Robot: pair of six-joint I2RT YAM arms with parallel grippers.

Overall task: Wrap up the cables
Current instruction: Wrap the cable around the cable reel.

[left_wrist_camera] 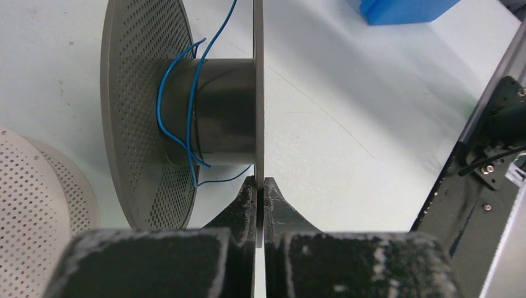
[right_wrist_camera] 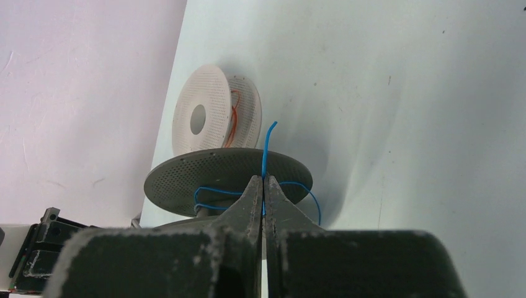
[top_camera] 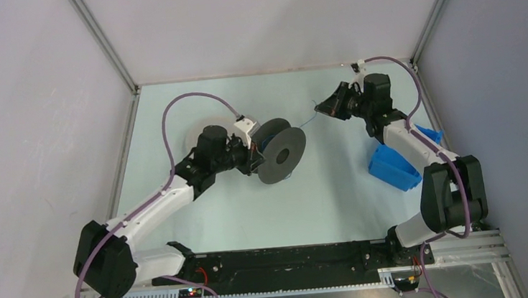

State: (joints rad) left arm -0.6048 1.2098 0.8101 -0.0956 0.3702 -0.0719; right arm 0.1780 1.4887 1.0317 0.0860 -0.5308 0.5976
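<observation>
Black and scuffed, the right gripper (right_wrist_camera: 264, 186) has its two fingers pressed together on the thin blue cable (right_wrist_camera: 267, 149). A short free end of the wire stands up past the fingertips. On the other side of the pinch, the cable runs down to the dark grey perforated plastic spool (right_wrist_camera: 229, 174) just beyond the fingers. There it lies in a few loose loops around the hub.

The left gripper (left_wrist_camera: 260, 186) is also closed. Its fingers clamp the thin edge of one flange of that same spool, with the blue loops on the hub just beside them. From above, the wire stretches as a fine line from the spool across to the right gripper.

A white perforated plastic spool (right_wrist_camera: 214, 115) sits behind the grey one and carries a reddish cable (right_wrist_camera: 233, 124) between its flanges.

The right arm rises from its base at the near right corner, with the elbow folded high. The forearm reaches to the far right of the pale table (top_camera: 338, 200) and the wrist is turned left. The left arm stretches low and diagonally from the near left corner towards the middle of the table.

A blue plastic bin (top_camera: 393, 169) lies beside the right forearm. Whether the grey spool touches the table cannot be told.
</observation>
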